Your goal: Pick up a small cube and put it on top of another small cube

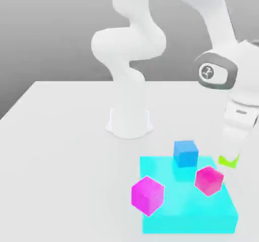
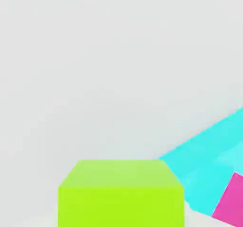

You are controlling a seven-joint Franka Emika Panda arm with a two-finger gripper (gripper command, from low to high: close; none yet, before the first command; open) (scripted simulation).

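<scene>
The small cube is lime green and sits at the exterior view's right, just off the far right corner of a cyan slab. My gripper comes down from above with its white fingers closed around the cube's top, so only the cube's lower part shows beneath them. In the hand view the same lime cube sits close up, centred under the hand, with pale table beyond it.
The flat cyan slab carries a blue cube and two pink cubes, all about the same size as the lime one. The arm's white base stands behind the slab. White table stretches to the exterior view's left.
</scene>
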